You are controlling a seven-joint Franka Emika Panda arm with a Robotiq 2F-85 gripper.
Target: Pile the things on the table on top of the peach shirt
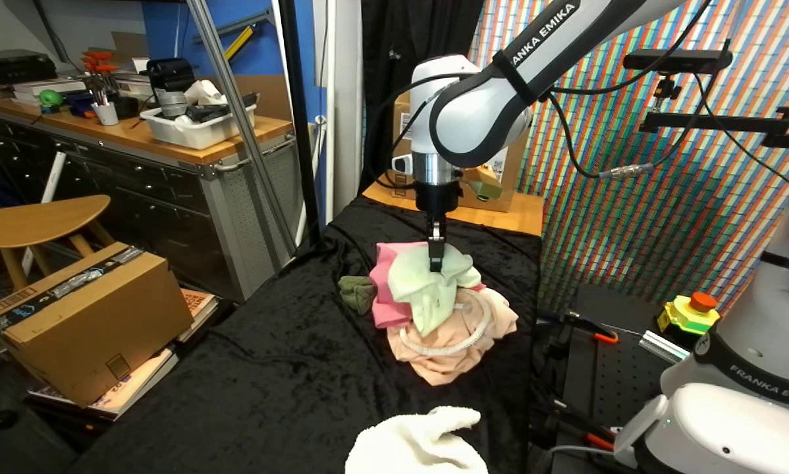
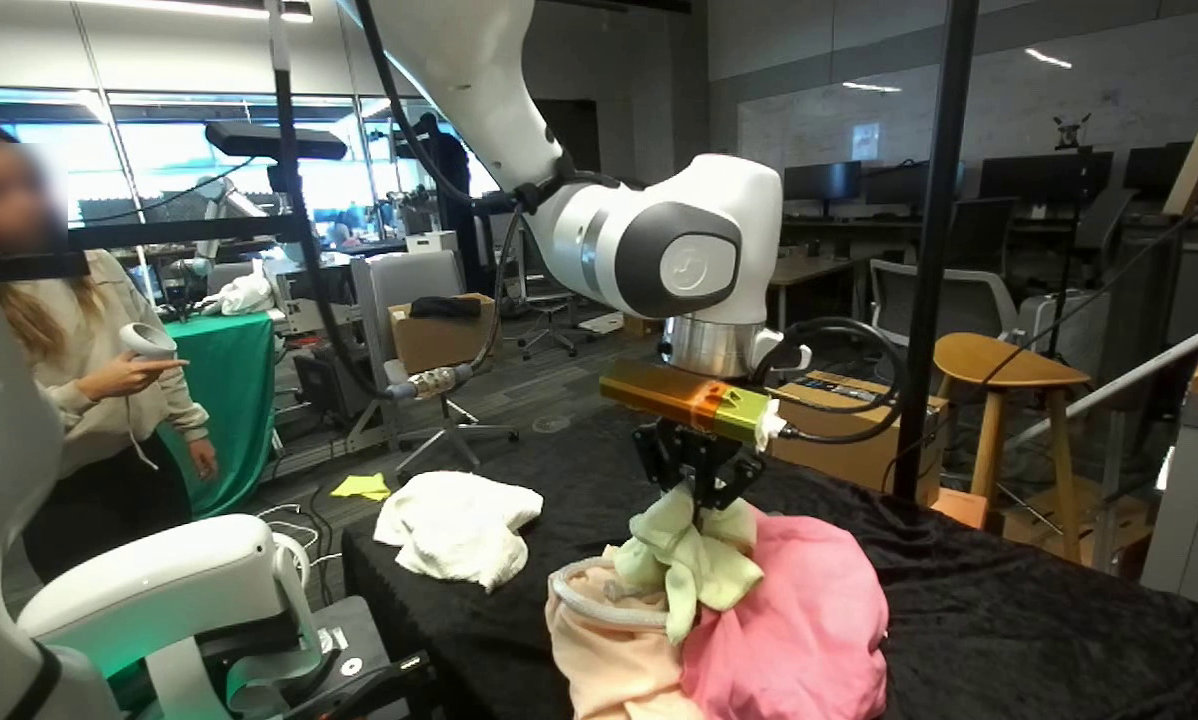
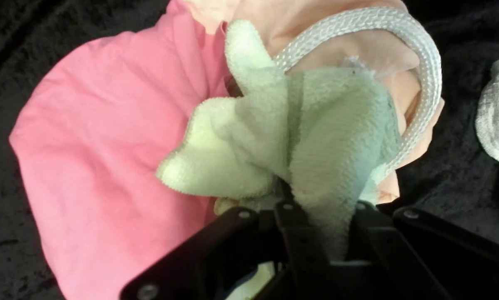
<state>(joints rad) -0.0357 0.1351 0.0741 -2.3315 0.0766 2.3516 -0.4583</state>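
Your gripper [image 1: 436, 264] pinches a fuzzy fold of the pale green terry cloth [image 3: 333, 133] — floppy lobes spread over the smooth pink garment [image 3: 112, 133] and the wrinkled peach shirt [image 1: 437, 370], where a braided white loop [image 3: 431, 79] curves. The nubby white cloth [image 2: 459, 525] lies apart on your black crushed-velvet table cover [image 1: 269, 375]; a crumpled olive cloth [image 1: 355, 294] sits just beside the pink garment.

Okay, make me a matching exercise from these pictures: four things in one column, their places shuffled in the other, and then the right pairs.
1. white cloth
2. pale green cloth
3. braided cord
4. dark green bundle

A. beside the pink garment
B. lying apart on the black table
C. in the gripper
D. curving over the peach shirt

1-B; 2-C; 3-D; 4-A
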